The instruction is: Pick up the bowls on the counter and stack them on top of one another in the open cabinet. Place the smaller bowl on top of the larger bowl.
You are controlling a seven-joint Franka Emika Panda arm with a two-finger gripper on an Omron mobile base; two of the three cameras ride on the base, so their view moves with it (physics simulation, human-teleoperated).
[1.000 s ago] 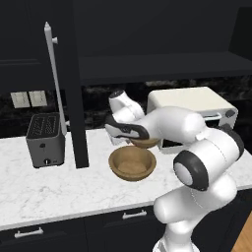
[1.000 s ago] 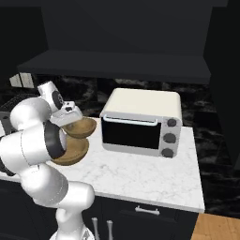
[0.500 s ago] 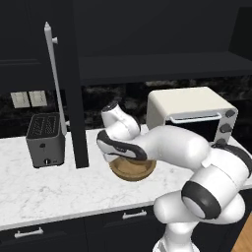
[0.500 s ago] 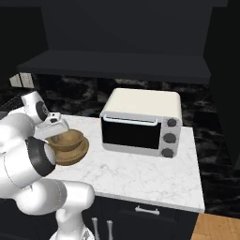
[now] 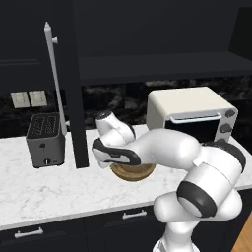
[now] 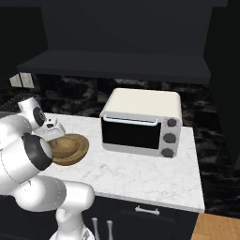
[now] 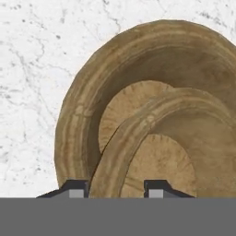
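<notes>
Hand view looks down on the marble counter [image 7: 32,69], where the larger bowl [image 7: 83,115] sits with the smaller bowl [image 7: 161,138] inside it, apparently nested for carrying. The gripper [image 7: 115,188] is open around the smaller bowl's near rim, one fingertip either side.

1. Looking straight down on the counter [image 7: 32,69]: white marble with faint grey veins, running across the top and down the left side.
2. The larger bowl [image 7: 92,92] sits on that marble, wide and shallow, with a thick grained rim and its flat inner floor showing.
3. The smaller bowl [image 7: 156,152] is in front of it, overlapping the larger bowl's inside, and its own round floor is in sight.
4. The gripper [image 7: 114,190] is at the bottom edge, with one dark fingertip on each side of the smaller bowl's near rim, so the rim runs between the fingers [image 7: 76,188].
</notes>
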